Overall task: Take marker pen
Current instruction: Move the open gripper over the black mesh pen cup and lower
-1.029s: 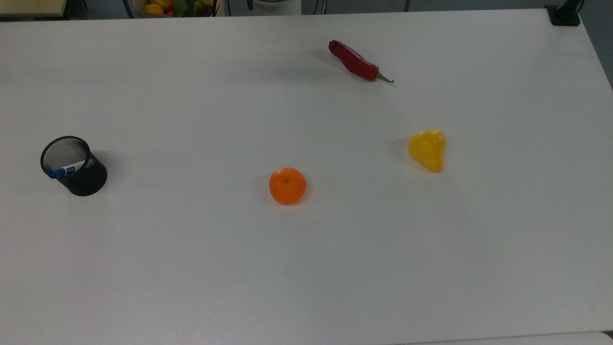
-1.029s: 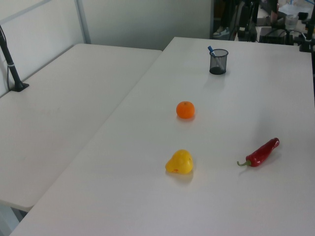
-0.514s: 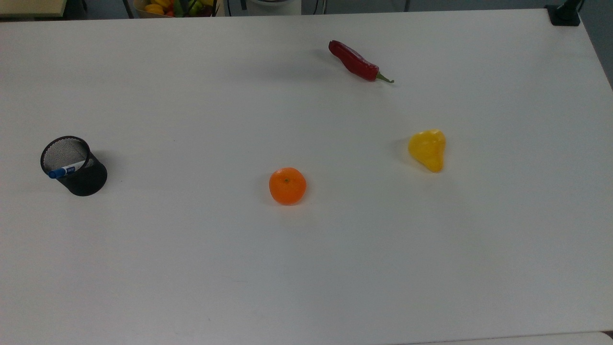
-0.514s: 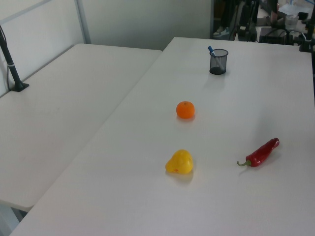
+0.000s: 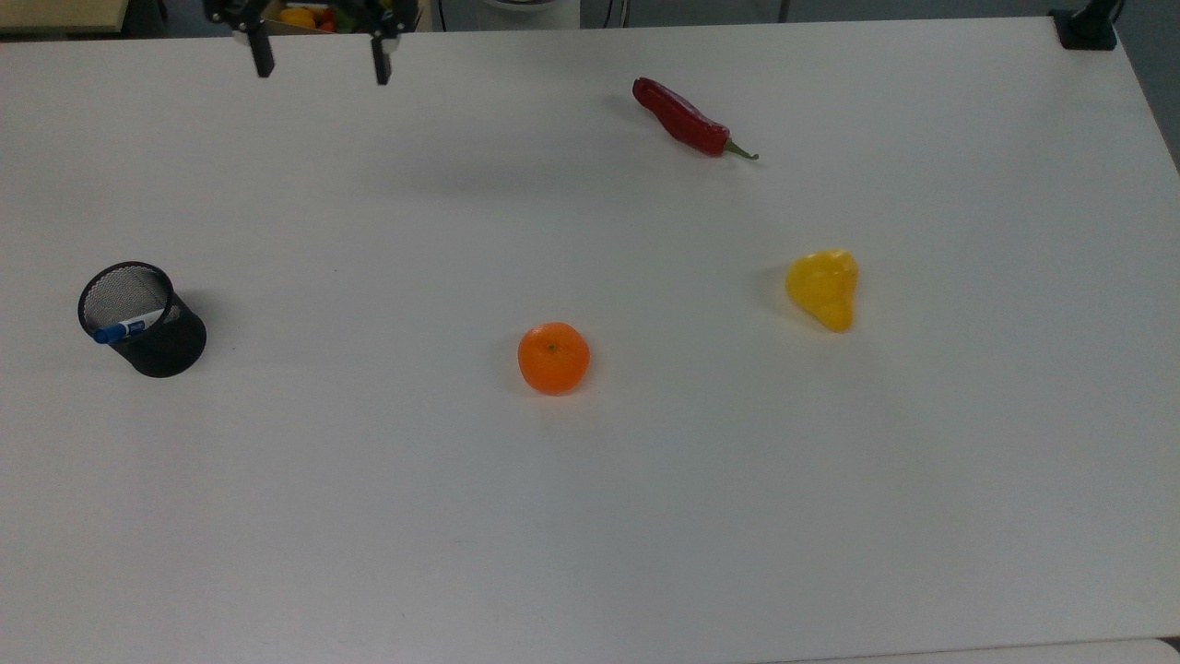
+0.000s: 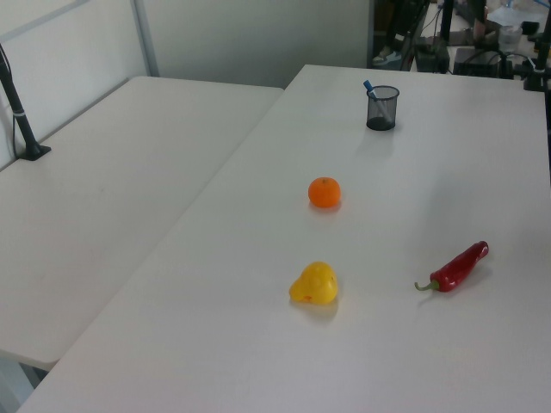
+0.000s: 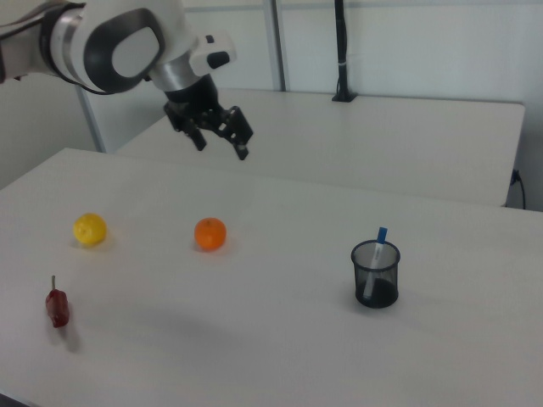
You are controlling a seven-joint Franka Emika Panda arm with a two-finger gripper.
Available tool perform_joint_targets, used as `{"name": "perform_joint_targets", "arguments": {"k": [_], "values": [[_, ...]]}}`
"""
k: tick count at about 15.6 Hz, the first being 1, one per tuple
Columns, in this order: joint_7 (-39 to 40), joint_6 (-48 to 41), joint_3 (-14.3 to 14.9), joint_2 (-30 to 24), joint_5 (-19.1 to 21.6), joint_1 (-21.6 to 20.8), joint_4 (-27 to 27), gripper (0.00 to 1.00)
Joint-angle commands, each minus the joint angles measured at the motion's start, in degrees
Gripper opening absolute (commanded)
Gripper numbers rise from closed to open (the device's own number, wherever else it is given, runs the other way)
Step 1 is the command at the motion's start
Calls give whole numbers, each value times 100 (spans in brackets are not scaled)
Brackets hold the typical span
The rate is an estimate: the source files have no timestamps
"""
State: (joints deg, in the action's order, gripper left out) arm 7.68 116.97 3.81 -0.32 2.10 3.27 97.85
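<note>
The gripper (image 5: 320, 66) has just come into the top view at the far edge of the table (image 5: 645, 516), where half a second ago there was only bare tabletop; nothing else has moved. Its two fingers hang apart, wide open and holding nothing. That reads as the start of the approach, with the grasp itself not yet begun.

The marker pen (image 5: 124, 326) stands slanted inside the black mesh cup (image 5: 159, 346), its blue cap poking over the rim. In the right view the pen (image 7: 379, 240) rises above the cup (image 7: 376, 276) while the gripper (image 7: 219, 139) hangs high and well apart from it, on the near side of the orange (image 7: 209, 234).

Taking the cup as the landmark: in the top view, the orange (image 5: 553, 358) lies well to its right, the yellow pear-shaped fruit (image 5: 823, 288) farthest right, and the red chili (image 5: 687, 120) between the two, higher up. Between cup and gripper the surface is bare, so the path looks unobstructed. The cup sits near the table's left edge in the top view. How deep the pen sits is probably hard to judge, since the mesh hides its lower part.
</note>
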Motion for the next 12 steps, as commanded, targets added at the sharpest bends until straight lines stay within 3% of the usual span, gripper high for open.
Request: {"name": "perform_joint_targets", "arguments": {"k": [1, 5, 12], "values": [[75, 1106, 145, 225, -34, 209, 6, 100], [75, 1925, 444, 603, -201, 306, 6, 100], [75, 3322, 647, 1507, -298, 561, -3, 99]]}}
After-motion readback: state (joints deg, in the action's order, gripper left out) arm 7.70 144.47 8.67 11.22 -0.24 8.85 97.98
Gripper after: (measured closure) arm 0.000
